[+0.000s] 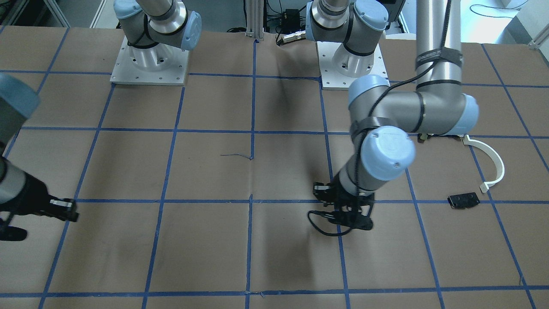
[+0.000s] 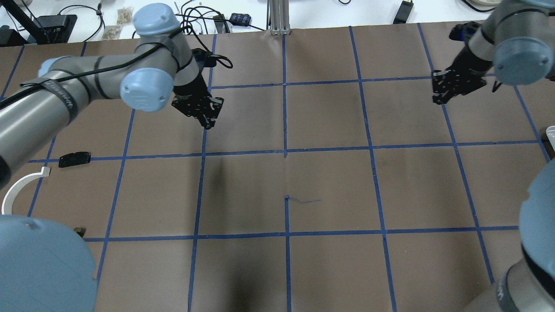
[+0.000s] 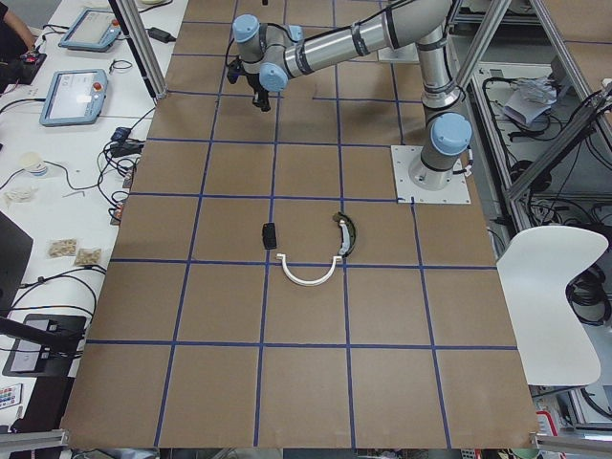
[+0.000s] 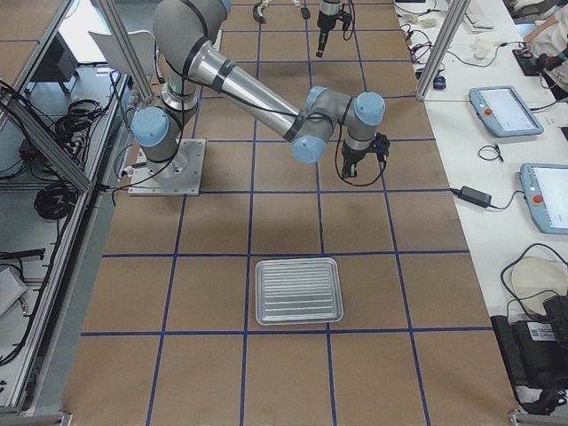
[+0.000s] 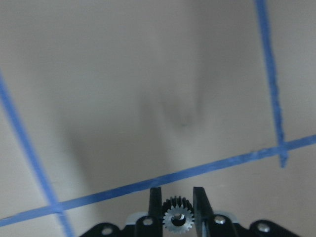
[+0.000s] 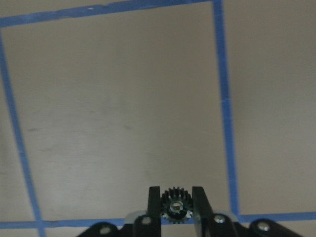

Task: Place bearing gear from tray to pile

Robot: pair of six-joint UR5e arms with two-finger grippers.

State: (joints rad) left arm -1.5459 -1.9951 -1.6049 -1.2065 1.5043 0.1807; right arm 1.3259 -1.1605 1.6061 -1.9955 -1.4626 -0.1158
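Observation:
My left gripper hangs over bare table, far from the pile. Its fingers stand close on either side of a small toothed gear. My right gripper shows the same, with a like gear between its fingers; it hangs over the table. I cannot tell which one is the bearing gear. The tray looks empty. The pile holds a white arc strip, a dark curved piece and a black plate.
The brown table carries a blue tape grid. The pile lies at my left end, with the arc and plate showing overhead. The tray's corner is at my right edge. The arm bases stand at the back.

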